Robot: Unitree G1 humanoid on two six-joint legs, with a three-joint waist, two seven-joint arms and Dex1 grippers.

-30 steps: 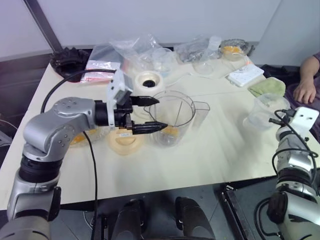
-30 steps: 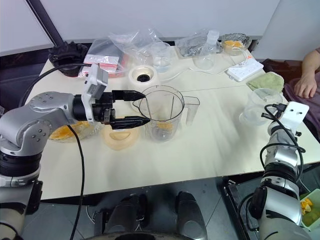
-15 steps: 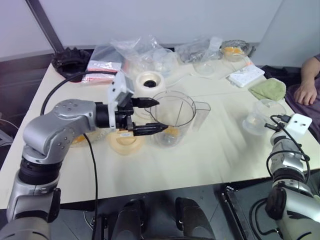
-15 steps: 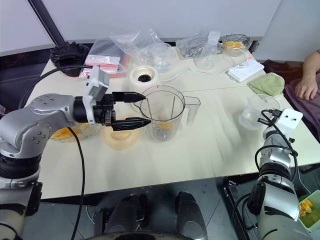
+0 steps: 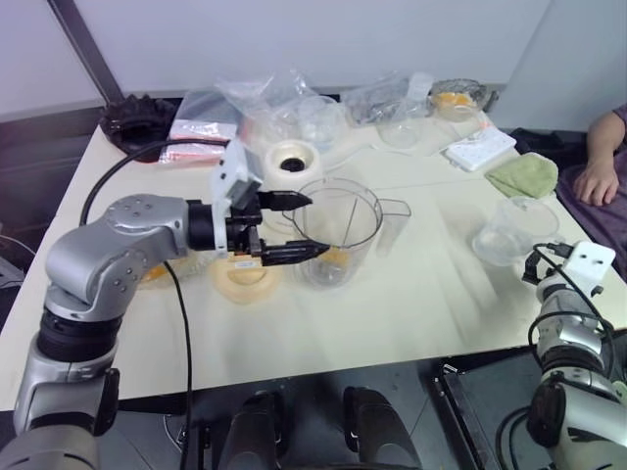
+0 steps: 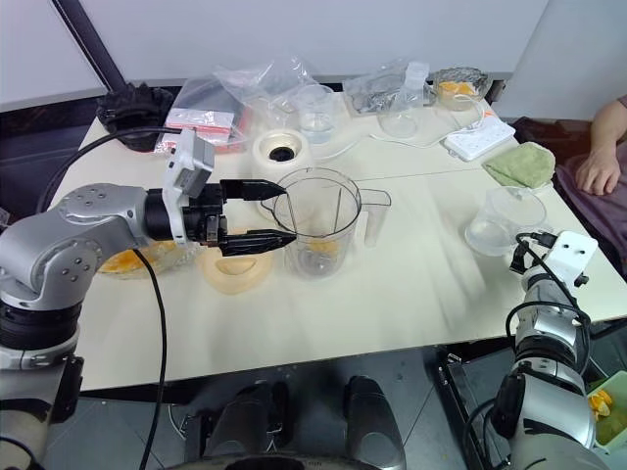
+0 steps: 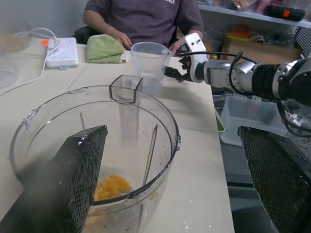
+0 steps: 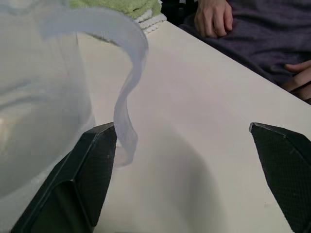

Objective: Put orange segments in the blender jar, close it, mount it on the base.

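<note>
Clear blender jar (image 5: 336,231), orange segments (image 7: 111,187) inside

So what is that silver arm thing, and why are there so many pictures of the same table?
It is a robot with two arms. Two pictures come from cameras on its head, looking down at the table. The other two come from cameras on its wrists, so you see black fingers poking up from the bottom.

The left gripper is open, both fingertips by the rim of the blender jar, not squeezing it. Orange segments already lie at the jar's bottom. Behind it stands the cream base, and beside it a pale round lid.

The right gripper is open too, next to a small clear container, holding nothing. A person sits at the table's right side, near a green cloth.
</note>
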